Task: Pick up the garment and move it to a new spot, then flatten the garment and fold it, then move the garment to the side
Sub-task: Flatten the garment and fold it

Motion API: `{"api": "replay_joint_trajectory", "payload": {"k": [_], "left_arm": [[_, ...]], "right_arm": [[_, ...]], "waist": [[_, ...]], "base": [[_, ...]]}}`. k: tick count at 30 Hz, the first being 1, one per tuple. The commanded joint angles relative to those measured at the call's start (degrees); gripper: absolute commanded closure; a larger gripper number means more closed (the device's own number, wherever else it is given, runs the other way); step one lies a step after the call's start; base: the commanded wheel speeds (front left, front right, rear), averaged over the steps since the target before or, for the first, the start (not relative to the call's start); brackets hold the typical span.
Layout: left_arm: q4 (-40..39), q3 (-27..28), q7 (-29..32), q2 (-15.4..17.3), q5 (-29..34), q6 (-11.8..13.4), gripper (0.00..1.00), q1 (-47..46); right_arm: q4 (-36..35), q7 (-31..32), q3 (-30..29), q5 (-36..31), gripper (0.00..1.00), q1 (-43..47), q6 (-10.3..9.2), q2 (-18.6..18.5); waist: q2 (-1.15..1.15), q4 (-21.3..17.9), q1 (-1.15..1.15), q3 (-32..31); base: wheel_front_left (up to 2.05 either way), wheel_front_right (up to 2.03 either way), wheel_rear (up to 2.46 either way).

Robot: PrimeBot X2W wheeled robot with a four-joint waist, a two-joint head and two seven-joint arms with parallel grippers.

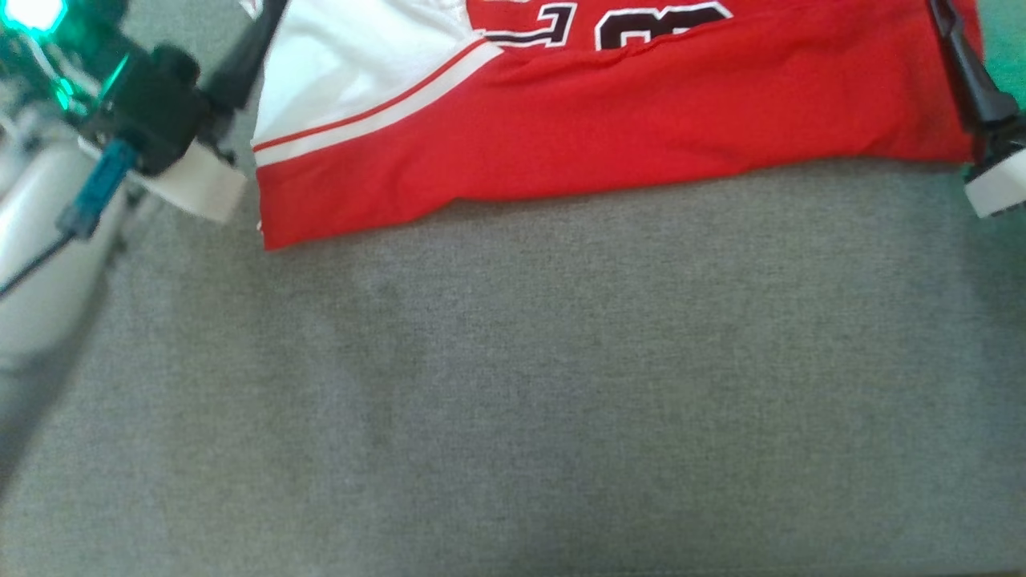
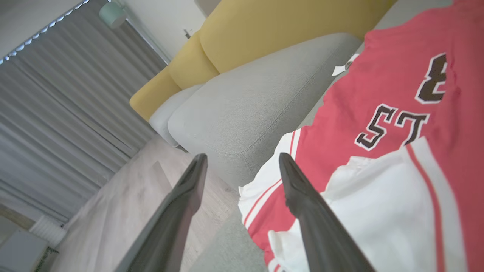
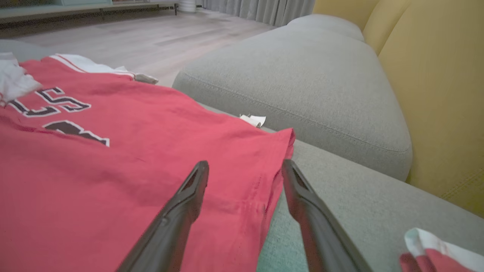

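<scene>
Garment [image 1: 609,112], one red-and-white jersey, lies folded over on the grey sofa seat [image 1: 513,385], close to the row of grey cushions, with its white-trimmed end near the seat's left edge. It looks flattened and partly folded, which is likely why the two grippers flank it: left gripper [image 2: 242,160] at the white end, right gripper [image 3: 244,164] at the red end's edge. Each has its two fingers spread apart, holding nothing.

We see a grey sofa seat [image 1: 561,401], grey cushions [image 3: 302,83] lying against yellow backrests [image 3: 435,94], and beyond them grey curtains [image 2: 56,94] above a pale wooden floor [image 3: 132,37].
</scene>
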Motion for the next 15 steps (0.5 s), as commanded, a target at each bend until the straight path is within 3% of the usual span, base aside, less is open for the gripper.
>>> {"api": "replay_joint_trajectory", "payload": {"k": [1,8,15], "left_arm": [[-1.18,3.02,-0.43,1.89,-1.16,0.71,0.0,0.96],[-5.52,7.21,-0.6,-3.05,-10.93,8.35,0.0,16.58],[-5.46,9.38,-0.68,-8.43,-16.64,11.56,0.0,27.69]], "right_arm": [[-1.0,-0.67,-0.61,-0.27,0.0,1.01,-0.03,-0.86],[-3.43,-0.73,-5.97,-3.62,0.0,6.69,-0.03,4.49],[-4.06,-0.73,-8.85,-5.02,0.0,13.26,-0.03,9.09]], "waist": [[0.0,-0.1,0.0,-0.7],[0.0,-0.16,0.0,-4.78],[0.0,-0.74,0.0,-7.69]], "base": [[0.0,0.0,0.0],[0.0,0.0,0.0],[0.0,0.0,0.0]]}}
